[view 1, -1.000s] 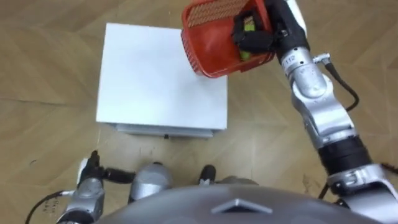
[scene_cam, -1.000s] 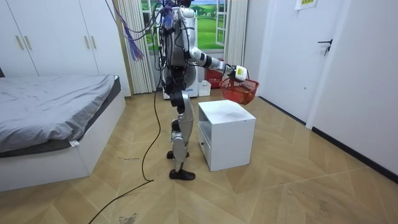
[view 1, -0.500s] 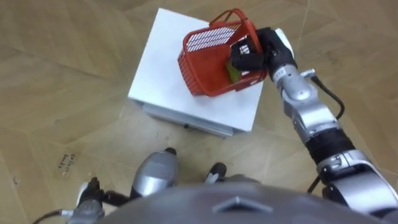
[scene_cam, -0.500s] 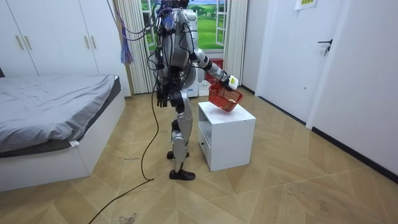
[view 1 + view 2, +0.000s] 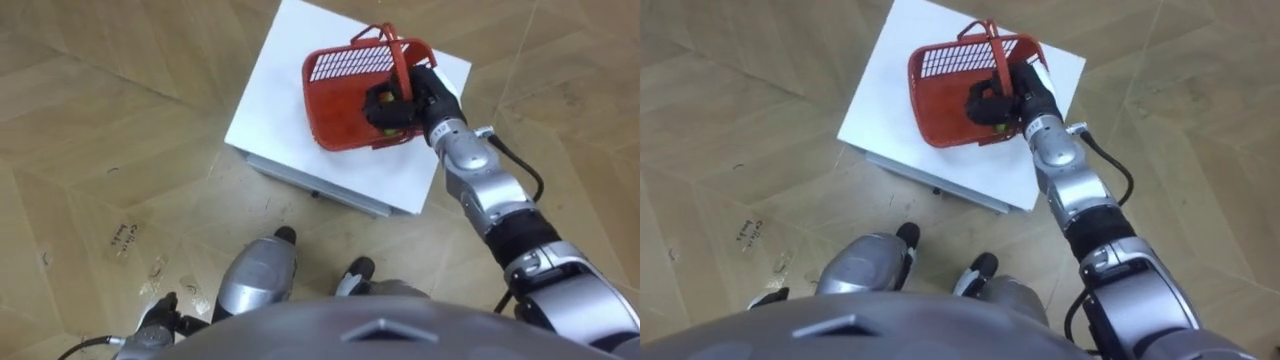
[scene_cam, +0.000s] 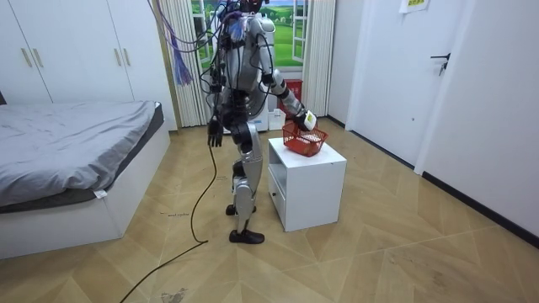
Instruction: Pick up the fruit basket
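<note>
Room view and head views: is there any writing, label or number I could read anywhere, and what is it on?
Sign high on the wall, at the room view's right: too small to read.
Dark marks on the floor, left eye view: too blurred to read as words.
Basket and white cabinet: no writing shows on them.

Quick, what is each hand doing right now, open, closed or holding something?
Right hand: shut on the red plastic mesh basket, round its handle.
Left hand: cannot be told; it hangs by the robot's side.
</note>
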Robot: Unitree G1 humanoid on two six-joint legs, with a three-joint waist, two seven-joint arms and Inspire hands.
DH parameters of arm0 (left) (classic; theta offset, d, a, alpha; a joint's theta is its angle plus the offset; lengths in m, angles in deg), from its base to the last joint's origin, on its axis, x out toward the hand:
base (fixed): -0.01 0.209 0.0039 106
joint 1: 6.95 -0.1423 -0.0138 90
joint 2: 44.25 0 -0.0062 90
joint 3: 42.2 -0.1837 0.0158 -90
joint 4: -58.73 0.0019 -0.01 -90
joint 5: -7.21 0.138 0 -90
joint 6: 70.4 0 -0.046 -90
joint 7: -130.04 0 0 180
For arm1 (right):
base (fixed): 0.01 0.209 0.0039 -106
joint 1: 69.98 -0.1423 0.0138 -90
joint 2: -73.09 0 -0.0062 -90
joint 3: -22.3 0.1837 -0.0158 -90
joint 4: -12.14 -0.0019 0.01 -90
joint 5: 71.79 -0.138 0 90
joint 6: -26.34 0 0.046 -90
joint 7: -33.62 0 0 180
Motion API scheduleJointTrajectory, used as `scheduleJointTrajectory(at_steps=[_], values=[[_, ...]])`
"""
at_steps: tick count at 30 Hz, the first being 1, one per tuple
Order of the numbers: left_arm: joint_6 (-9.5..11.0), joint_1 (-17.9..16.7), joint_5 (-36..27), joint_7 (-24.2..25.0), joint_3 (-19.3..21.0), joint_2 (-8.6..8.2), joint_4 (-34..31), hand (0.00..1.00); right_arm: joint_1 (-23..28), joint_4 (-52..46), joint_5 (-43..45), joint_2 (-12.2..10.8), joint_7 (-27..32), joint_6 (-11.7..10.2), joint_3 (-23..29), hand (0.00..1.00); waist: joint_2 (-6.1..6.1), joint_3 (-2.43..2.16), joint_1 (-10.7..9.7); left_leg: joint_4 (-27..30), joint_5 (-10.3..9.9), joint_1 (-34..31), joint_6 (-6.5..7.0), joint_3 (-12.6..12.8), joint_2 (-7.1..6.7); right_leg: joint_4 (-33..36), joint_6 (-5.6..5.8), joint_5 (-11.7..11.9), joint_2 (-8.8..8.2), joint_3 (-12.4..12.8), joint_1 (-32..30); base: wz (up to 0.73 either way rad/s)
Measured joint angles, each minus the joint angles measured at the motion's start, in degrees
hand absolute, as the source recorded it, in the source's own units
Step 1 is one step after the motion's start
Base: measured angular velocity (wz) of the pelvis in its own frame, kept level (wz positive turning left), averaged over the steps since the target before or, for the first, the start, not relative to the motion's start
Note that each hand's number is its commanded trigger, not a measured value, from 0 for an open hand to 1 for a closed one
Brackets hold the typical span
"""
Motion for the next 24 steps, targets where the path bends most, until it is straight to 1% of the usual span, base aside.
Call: scheduleJointTrajectory(at_steps=[3, 6, 9, 12, 15, 19, 24], values=[[-0.3, -0.4, 0.0, 0.5, 0.0, 0.02, 0.1, 0.00, -0.5, 1.8, 0.0, -0.3, 0.0, 0.0, 0.0, 0.00, -0.07, -0.07, 0.2, 0.5, 0.0, -0.8, 0.02, -0.3, -0.21, 0.1, 0.00, 0.0, -0.23, -0.6, -0.5, 0.06], [-0.9, -0.9, -0.1, 0.6, 0.0, 0.02, 0.1, 0.00, -0.5, 4.0, -1.0, -0.3, 0.0, 0.1, 0.0, 0.00, -0.09, -0.10, 0.0, 0.9, 0.0, -0.9, 0.07, -0.7, -0.69, 0.8, 0.30, -0.2, -0.69, -0.9, -0.5, 0.10], [-0.9, -1.0, -0.1, 0.6, 0.0, 0.03, 0.2, 0.00, -0.4, 4.8, -1.8, -0.2, 0.0, 0.2, 0.2, 0.00, -0.05, -0.13, 0.0, 1.4, 0.0, -1.1, 0.30, -0.8, -0.99, 0.9, 0.42, -0.3, -0.98, -1.1, -0.5, 0.05], [-0.9, -1.1, -0.1, 0.6, 0.0, 0.06, 0.2, 0.00, -0.4, 4.8, -1.8, -0.3, -0.1, 0.2, 0.2, 0.00, -0.03, -0.23, 0.1, 1.6, -0.1, -0.9, 0.34, -0.8, -1.02, 0.9, 0.47, -0.4, -1.00, -1.1, -0.3, 0.00], [-0.9, -1.6, -0.1, 0.6, 0.0, 0.03, 0.1, 0.00, -0.3, 5.1, -1.7, -0.2, -0.2, 0.2, 0.3, 0.00, 0.24, -0.37, -0.1, 1.6, -0.1, -0.9, 0.34, -0.9, -0.99, 0.9, 0.47, -0.4, -0.94, -1.1, -0.2, 0.00], [-0.9, -1.8, -0.2, 0.6, 0.0, 0.04, 0.1, 0.00, -0.2, 5.3, -1.7, 0.0, -0.4, 0.2, 0.4, 0.00, 0.46, -0.42, -0.3, 1.6, -0.1, -0.9, 0.34, -0.9, -0.96, 0.9, 0.50, -0.4, -0.92, -0.9, -0.2, 0.00], [-0.9, -1.8, -0.2, 0.5, -0.3, -0.10, 0.1, 0.00, -0.2, 5.1, -1.7, 0.0, -1.3, 0.1, 0.4, 0.00, 0.39, -0.46, -0.7, 1.5, -0.1, -0.8, 0.38, -0.7, -0.93, 0.9, 0.53, -0.4, -0.94, -0.6, -0.2, -0.01]])
